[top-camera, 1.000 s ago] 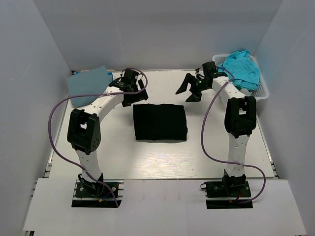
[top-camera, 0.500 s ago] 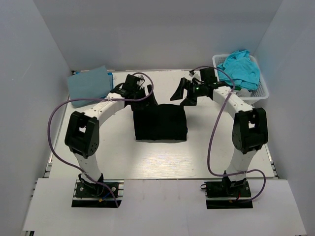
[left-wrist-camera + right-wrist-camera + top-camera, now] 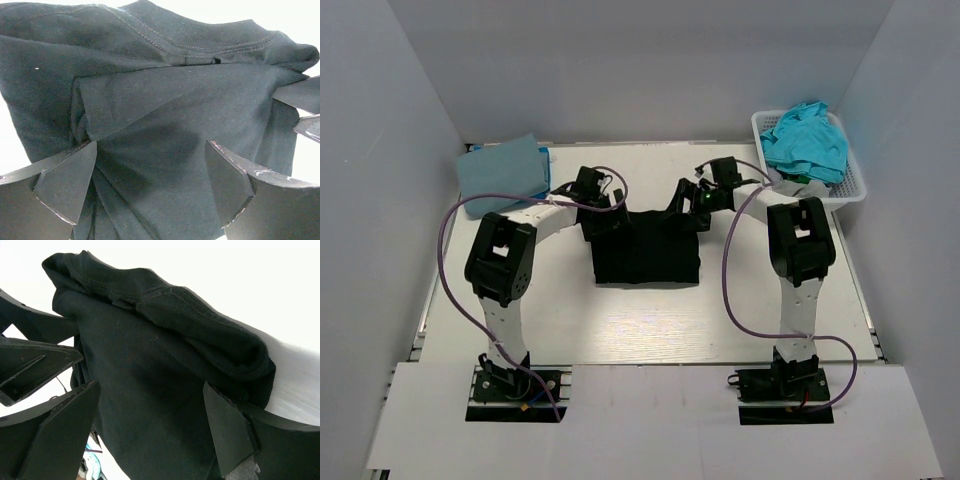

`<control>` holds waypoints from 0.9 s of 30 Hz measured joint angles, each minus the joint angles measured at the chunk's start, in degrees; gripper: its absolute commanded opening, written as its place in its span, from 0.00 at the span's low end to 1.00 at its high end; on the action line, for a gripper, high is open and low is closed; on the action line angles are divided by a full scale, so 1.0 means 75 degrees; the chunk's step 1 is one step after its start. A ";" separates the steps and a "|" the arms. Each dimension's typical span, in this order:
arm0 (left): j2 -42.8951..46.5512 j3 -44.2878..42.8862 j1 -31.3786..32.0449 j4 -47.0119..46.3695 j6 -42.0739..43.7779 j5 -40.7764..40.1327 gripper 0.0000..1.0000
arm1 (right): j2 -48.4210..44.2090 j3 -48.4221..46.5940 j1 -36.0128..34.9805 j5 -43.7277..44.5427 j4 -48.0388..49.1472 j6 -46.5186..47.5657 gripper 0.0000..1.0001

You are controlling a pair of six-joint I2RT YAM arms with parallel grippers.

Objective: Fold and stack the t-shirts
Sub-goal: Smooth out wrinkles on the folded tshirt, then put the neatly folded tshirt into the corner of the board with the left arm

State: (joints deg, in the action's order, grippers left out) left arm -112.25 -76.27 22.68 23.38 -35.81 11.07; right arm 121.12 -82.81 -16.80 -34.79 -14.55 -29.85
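A large black cloth t-shirt (image 3: 645,255), folded into a rectangle, lies at the centre of the white surface (image 3: 620,320). The left hand (image 3: 604,216) sits low at the shirt's eleven o'clock corner and the right hand (image 3: 688,206) at its one o'clock corner. Both are spread wide, fingers over the cloth short of the bunched far hem, gripping nothing. A folded dusty light blue t-shirt (image 3: 500,172) rests at ten o'clock. At two o'clock, a crumpled bright turquoise t-shirt (image 3: 807,140) fills a white slotted plastic basket (image 3: 856,192).
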 measured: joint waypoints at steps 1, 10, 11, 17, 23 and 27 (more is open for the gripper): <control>0.0000 -0.0012 -0.0003 0.0044 -0.0006 -0.0067 1.00 | 0.0017 -0.0047 0.0000 0.0012 -0.0017 0.0003 0.90; 0.0029 -0.1448 0.0029 0.1145 0.0265 -0.0857 1.00 | -0.0178 -0.0874 -0.0184 0.0402 -0.0618 0.0536 0.90; 0.0102 -0.1614 0.0041 0.1239 0.0294 -0.0930 1.00 | -0.0399 -0.0877 -0.0210 0.0446 -0.0679 0.0589 0.90; 0.1163 -0.1376 0.0093 0.1769 0.0440 -0.1306 1.00 | -0.2702 -0.0090 -0.0274 0.0586 -0.0539 0.0632 0.90; 0.1632 -0.0440 0.0143 0.2194 0.0772 -0.1367 1.00 | -0.4712 0.1565 -0.0268 0.0262 -0.0119 0.0568 0.90; 0.1623 0.0198 0.0239 0.2116 0.0880 -0.1244 1.00 | -0.5333 0.2556 -0.0271 0.0067 -0.0344 0.0574 0.90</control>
State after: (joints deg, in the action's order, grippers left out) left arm -100.07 -74.78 24.47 39.24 -29.21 1.74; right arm 81.12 -63.64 -18.83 -34.28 -17.12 -25.54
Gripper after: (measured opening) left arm 0.994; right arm 0.902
